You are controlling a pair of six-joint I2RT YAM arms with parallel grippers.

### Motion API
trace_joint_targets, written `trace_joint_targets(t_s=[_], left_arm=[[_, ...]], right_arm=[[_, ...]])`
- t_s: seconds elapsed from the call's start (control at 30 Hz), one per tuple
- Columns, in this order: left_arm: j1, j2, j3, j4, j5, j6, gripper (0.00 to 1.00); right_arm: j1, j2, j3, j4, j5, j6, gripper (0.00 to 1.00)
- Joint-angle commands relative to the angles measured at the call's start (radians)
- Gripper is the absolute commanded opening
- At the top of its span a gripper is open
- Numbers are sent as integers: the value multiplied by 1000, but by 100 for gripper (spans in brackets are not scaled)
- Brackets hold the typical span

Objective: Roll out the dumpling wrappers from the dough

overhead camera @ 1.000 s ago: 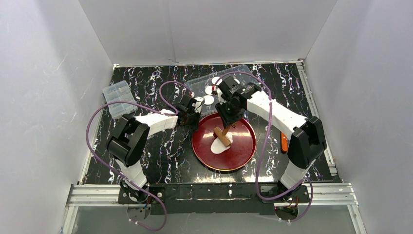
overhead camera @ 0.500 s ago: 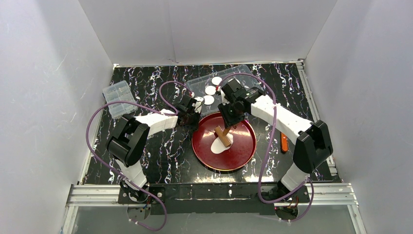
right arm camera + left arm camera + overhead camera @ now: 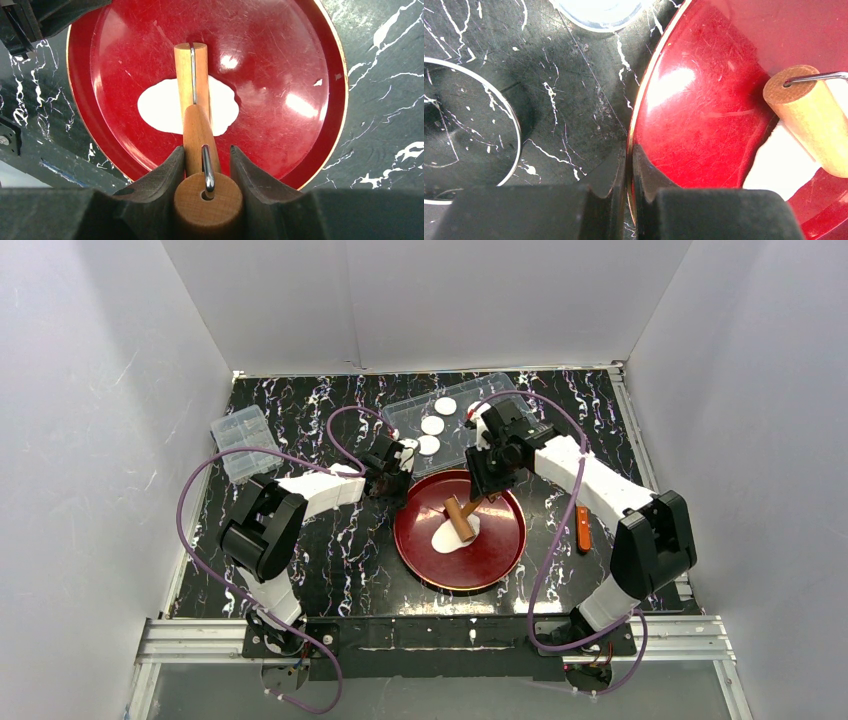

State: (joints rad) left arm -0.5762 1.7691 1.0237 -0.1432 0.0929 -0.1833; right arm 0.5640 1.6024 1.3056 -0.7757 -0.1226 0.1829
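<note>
**Overhead view, read left to right.** A clear plastic box (image 3: pixel 243 443) stands at the far left of the black marbled table (image 3: pixel 320 400). The left gripper (image 3: pixel 393 472) reaches to the left rim of a round red plate (image 3: pixel 500 550). In the left wrist view its fingers (image 3: pixel 616 177) are pressed together on that rim (image 3: pixel 704 115), one inside the edge and one outside.

The dough (image 3: pixel 445 540) lies at the middle of the plate as a thin white sheet with an uneven outline (image 3: pixel 157 107). A wooden rolling pin (image 3: pixel 460 521) lies across it. The right gripper (image 3: pixel 487 476) comes from the far right side of the plate. In the right wrist view its fingers (image 3: pixel 170 170) are part spread and pinch the pin's handle, with the barrel (image 3: pixel 192 80) pointing away over the dough.

Behind the plate, a clear tray (image 3: pixel 410 418) holds the wrappers (image 3: pixel 432 425), small round white discs lying apart from one another. A small orange object (image 3: pixel 583 532) lies on the table at the far right.
</note>
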Motion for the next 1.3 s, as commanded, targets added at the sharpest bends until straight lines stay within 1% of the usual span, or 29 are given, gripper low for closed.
trace_joint_targets(t_s=[0.0,0.53,0.9,1.13,1.27], left_arm=[[-2,35,-26,-91,-79,47,0],[-2,29,-27,-91,-78,48,0],[-2,30,-27,-92,-78,48,0],[-2,26,-28,-91,-78,49,0],[-2,29,-27,-87,-78,49,0]], right_arm=[[-45,33,-90,-79,257,-96,1],[-127,-28,-118,-107,253,-115,1],[-148,-42,-131,-111,250,-115,1],[-155,-28,-138,-102,242,-118,1],[-139,28,-133,-68,182,-97,1]])
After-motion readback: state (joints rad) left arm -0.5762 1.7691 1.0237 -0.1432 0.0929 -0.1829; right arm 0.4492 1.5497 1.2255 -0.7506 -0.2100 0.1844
